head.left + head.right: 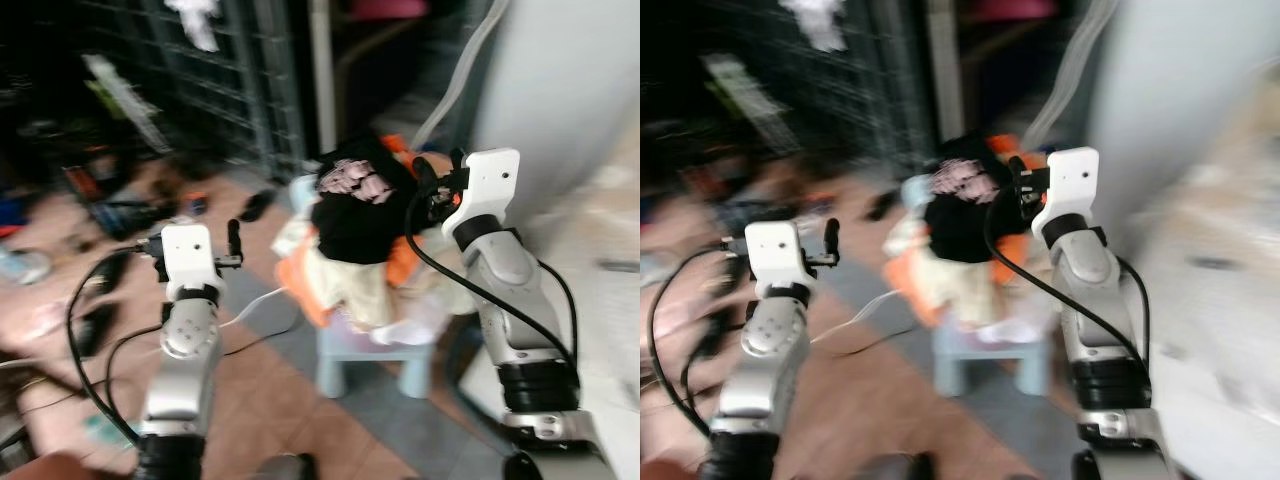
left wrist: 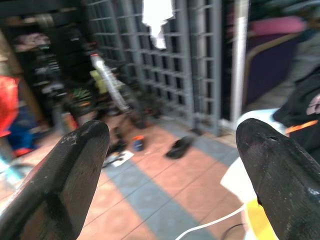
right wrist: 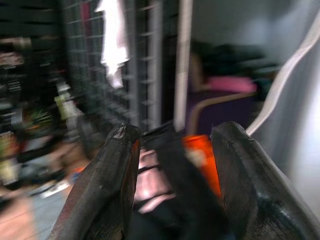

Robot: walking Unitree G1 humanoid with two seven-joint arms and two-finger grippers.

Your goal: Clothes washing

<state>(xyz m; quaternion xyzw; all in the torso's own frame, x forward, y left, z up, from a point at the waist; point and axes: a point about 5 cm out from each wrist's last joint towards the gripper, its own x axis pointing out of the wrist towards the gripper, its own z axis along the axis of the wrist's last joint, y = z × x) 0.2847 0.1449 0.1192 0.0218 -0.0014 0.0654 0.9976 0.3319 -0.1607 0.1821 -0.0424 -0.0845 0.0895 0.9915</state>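
Clothes pile (image 1: pixel 355 240) heaps on a pale stool (image 1: pixel 345 355); right gripper (image 1: pixel 428 190) spread-jawed above it, left gripper (image 1: pixel 190 252) left, wide, empty.

We count one pile of clothes (image 1: pixel 360 235) on one pale stool (image 1: pixel 345 355), two silver arms, several loose sandals (image 1: pixel 255 205).

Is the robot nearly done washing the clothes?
No, it's barely begun. The clothes are still piled on the stool. The right gripper is open just above the pile; the left gripper is open over the floor, holding nothing. Grabbing, carrying and washing are all left.
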